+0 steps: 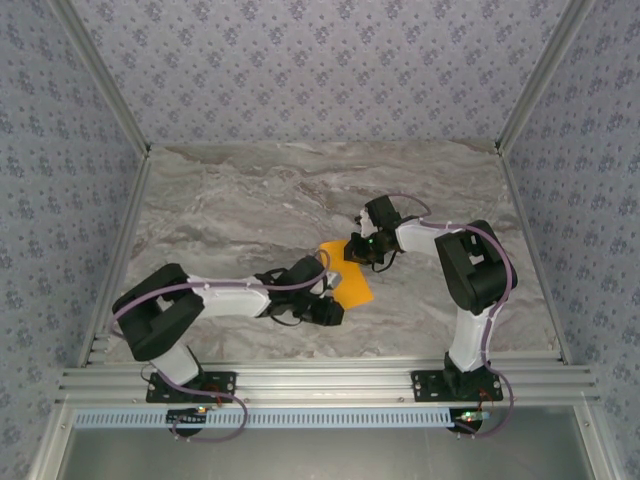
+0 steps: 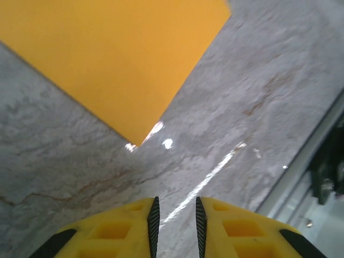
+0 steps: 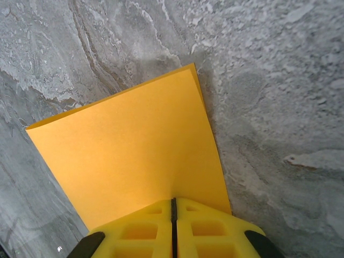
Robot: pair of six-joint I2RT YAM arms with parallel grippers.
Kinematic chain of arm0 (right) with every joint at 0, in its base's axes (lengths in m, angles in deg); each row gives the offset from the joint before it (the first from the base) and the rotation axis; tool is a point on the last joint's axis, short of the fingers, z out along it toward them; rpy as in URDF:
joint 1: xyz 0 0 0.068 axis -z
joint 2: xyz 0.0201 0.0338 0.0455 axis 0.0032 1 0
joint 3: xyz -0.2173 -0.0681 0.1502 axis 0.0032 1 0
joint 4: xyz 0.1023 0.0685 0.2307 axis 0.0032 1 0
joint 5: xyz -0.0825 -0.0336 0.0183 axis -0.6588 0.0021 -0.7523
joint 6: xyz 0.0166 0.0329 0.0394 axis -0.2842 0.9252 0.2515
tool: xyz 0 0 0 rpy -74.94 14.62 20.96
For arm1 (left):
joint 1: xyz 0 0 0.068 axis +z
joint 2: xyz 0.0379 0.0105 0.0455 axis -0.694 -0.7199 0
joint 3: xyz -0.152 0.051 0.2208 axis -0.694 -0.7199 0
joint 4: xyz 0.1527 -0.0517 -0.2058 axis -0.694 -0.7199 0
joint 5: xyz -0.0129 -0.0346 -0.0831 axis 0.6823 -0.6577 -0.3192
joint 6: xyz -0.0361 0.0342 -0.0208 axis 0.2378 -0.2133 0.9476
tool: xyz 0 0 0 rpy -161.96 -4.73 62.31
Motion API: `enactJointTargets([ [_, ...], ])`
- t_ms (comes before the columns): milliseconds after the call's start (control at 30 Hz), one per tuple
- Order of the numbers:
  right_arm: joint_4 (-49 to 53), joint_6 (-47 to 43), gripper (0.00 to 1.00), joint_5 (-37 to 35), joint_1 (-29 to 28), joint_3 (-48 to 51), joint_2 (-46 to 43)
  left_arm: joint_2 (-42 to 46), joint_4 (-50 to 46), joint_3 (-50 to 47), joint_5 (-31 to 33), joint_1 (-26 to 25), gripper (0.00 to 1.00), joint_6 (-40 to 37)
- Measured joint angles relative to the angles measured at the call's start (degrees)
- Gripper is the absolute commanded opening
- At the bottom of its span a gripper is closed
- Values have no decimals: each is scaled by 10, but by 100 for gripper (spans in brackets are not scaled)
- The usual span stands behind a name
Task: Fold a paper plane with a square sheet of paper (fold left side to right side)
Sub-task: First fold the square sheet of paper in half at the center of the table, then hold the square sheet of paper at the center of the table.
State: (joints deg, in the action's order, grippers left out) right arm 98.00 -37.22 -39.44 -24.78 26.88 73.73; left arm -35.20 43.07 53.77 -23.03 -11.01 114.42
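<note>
The square sheet of paper (image 1: 350, 285) is plain orange and lies mid-table, apparently folded into a narrower shape with two layers showing along one edge (image 3: 129, 150). My right gripper (image 1: 352, 250) is at its far end. In the right wrist view that gripper (image 3: 173, 201) has its jaws pressed together at the paper's edge, and the sheet rises slightly toward them. My left gripper (image 1: 330, 310) sits by the near corner. In the left wrist view it (image 2: 174, 215) stands slightly open over bare marble, with the paper's corner (image 2: 107, 54) just ahead and not touching.
The marble tabletop (image 1: 250, 210) stretches bare to the back and left. An aluminium rail (image 1: 320, 380) runs along the near edge and also appears at the right of the left wrist view (image 2: 301, 166). Patterned walls enclose the table.
</note>
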Motion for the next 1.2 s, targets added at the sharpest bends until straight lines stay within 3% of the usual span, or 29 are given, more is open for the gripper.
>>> enactJointTargets([
  [133, 0, 0, 10, 0, 0, 0, 0, 26, 2, 17, -10, 52, 29, 1],
  [300, 0, 0, 10, 0, 0, 0, 0, -6, -2, 86, -10, 96, 29, -17],
  [700, 0, 0, 10, -3, -4, 0, -1, -143, -16, 161, -5, 99, 28, -55],
  [1000, -8, 2, 12, -6, -6, 5, -7, -153, -12, 146, 16, 98, 28, -53],
  [1200, -15, 2, 19, -28, -5, 15, -50, -153, 0, 141, 25, 94, 28, -53],
])
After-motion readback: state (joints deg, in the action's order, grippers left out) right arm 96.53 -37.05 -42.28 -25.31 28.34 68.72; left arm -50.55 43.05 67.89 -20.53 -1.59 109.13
